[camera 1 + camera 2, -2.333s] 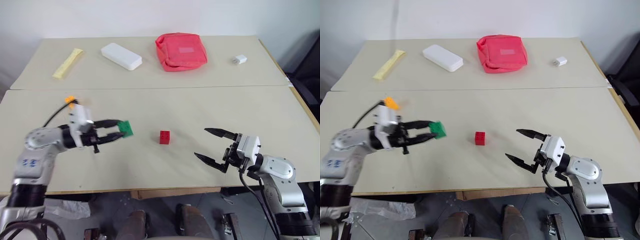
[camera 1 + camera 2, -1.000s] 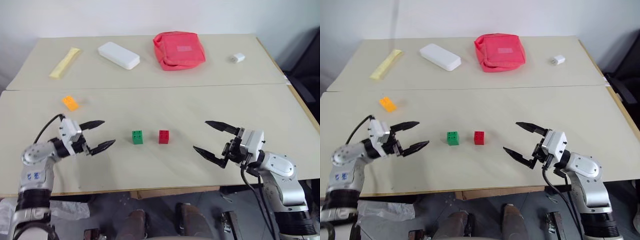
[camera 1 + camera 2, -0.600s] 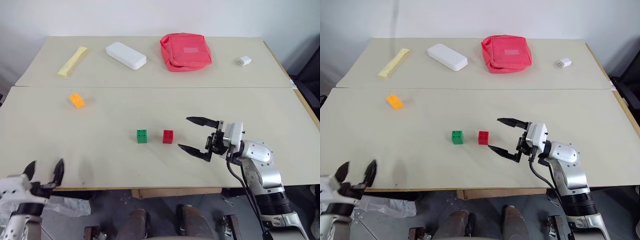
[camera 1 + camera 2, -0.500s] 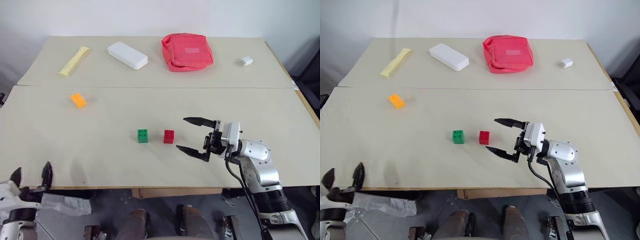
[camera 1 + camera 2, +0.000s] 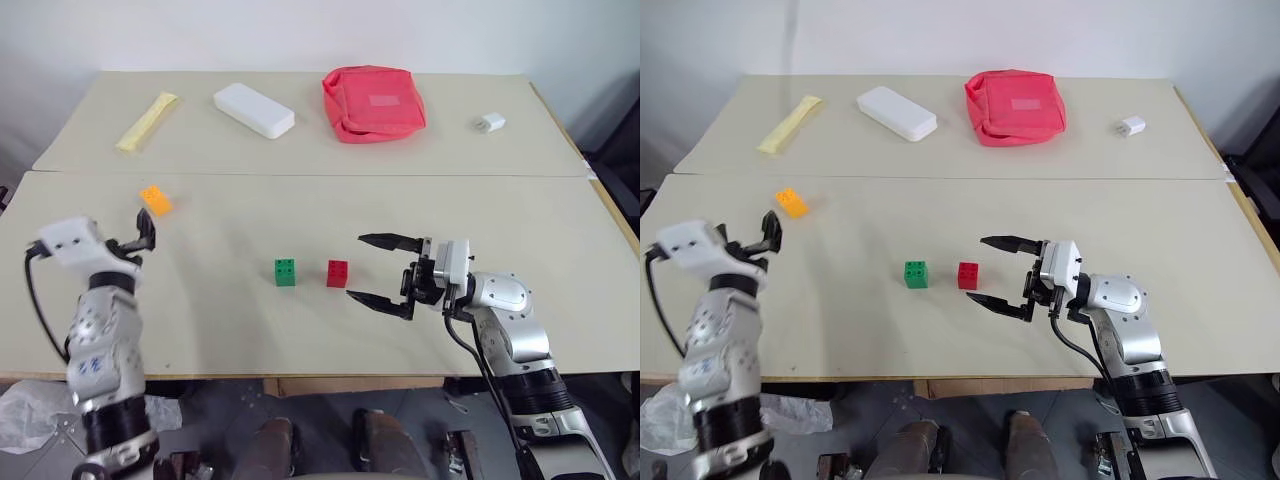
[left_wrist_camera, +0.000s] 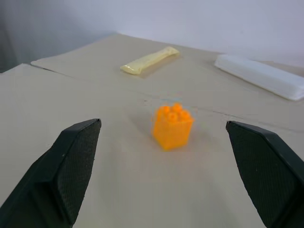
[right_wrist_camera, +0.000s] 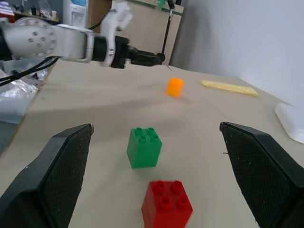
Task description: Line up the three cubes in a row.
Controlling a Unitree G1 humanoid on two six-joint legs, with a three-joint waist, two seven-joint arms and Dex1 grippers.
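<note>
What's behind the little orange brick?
Behind the orange brick is bare table, then farther back a long yellow packet and a white box. Nothing hides behind it, though its back face is out of sight.

1. The green cube (image 5: 285, 272) is a small studded plastic brick resting studs up near the middle of the front table.
2. The red cube (image 5: 337, 273) is a studded brick of like size, upright, just beside the green one on its right, with a small gap between them.
3. The orange cube (image 5: 155, 199) is a studded brick lying well apart, far to the left and farther back, turned askew.
</note>
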